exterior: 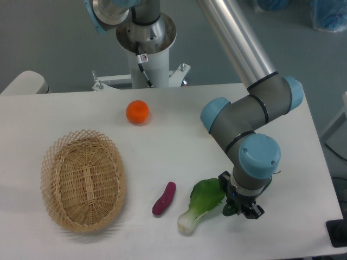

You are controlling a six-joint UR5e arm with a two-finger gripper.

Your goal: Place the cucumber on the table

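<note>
Bok choy (201,206) lies on the white counter (179,135), just beside the lowered end effector (242,210); whether that grips anything, I cannot tell.

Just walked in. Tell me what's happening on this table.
A single robot arm is bent low over the near right part of the white table, its claw pointing down beside a bok choy. Whether the claw holds anything cannot be told from here, and no cucumber is visible. A purple eggplant lies left of the bok choy, an empty wicker basket sits at far left, and an orange rests farther back.
</note>
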